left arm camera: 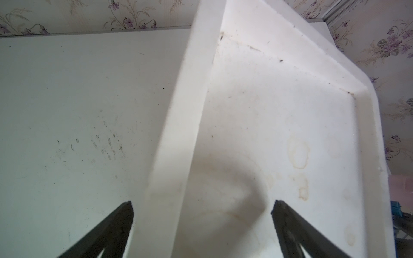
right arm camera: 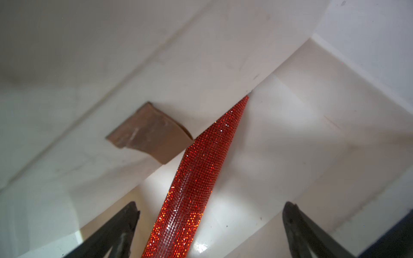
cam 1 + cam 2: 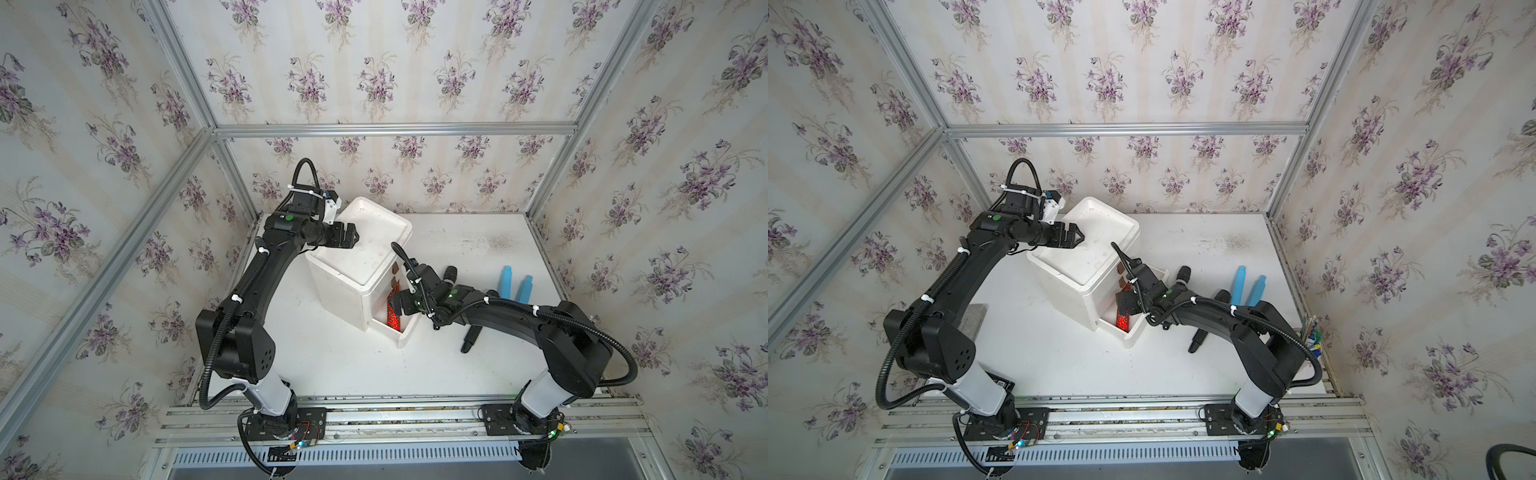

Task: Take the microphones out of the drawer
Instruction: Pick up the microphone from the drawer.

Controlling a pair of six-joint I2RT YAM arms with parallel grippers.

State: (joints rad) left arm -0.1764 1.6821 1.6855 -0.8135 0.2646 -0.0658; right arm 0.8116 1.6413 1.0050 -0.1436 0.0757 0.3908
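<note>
Red microphone cut off at frame edge, its tip hidden under cabinet front

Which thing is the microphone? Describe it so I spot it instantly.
Find the white drawer unit mid-table; its bottom drawer stands pulled out. The microphone leans inside, below the open right gripper. It alone sparkles red, unlike the black objects and blue pieces nearby.

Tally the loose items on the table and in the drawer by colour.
Red: 1, the microphone in the open drawer
Blue: 2 pieces
Black: 2 pieces, the second partly hidden under the right arm
Total: 5
</note>
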